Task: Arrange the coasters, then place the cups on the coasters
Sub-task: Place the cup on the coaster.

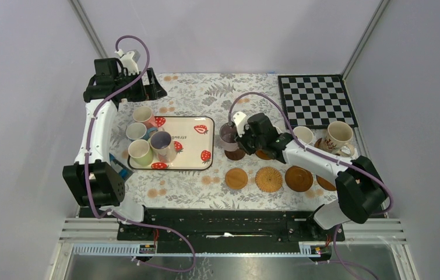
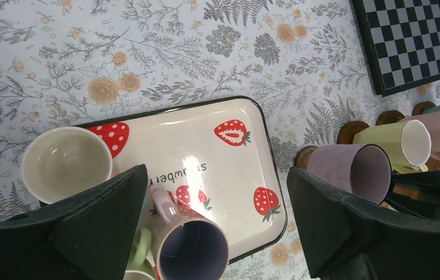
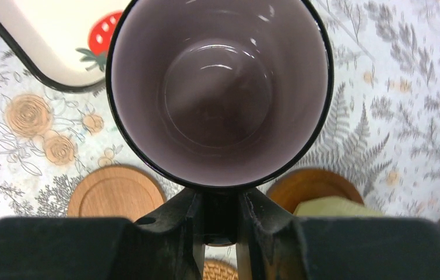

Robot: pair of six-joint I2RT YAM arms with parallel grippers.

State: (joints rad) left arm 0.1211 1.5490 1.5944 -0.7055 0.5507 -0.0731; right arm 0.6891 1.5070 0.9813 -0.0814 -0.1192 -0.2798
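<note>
My right gripper (image 1: pixel 236 139) (image 3: pixel 220 227) is shut on the near side of a purple cup (image 1: pixel 228 135) (image 3: pixel 220 87) (image 2: pixel 351 169), held upright over a dark coaster (image 1: pixel 235 153). I cannot tell whether the cup touches it. More coasters lie in a front row: light wood (image 1: pixel 236 178) (image 3: pixel 115 192), woven (image 1: pixel 268 179), brown (image 1: pixel 298 178). A cream cup (image 1: pixel 143 115) (image 2: pixel 66 163), a white cup (image 1: pixel 136 131), a green cup (image 1: pixel 140 151) and a lavender cup (image 1: pixel 162 143) (image 2: pixel 191 245) stand on the strawberry tray (image 1: pixel 191 146). My left gripper (image 1: pixel 141 84) (image 2: pixel 216 175) hangs open high above the tray, holding nothing.
A checkerboard mat (image 1: pixel 316 100) lies at the back right. A pale cup (image 1: pixel 303 135) and a patterned cup (image 1: pixel 338 135) stand on coasters at the right. A yellow-green cup (image 2: pixel 395 140) sits on a brown coaster (image 3: pixel 313 186) under my right arm.
</note>
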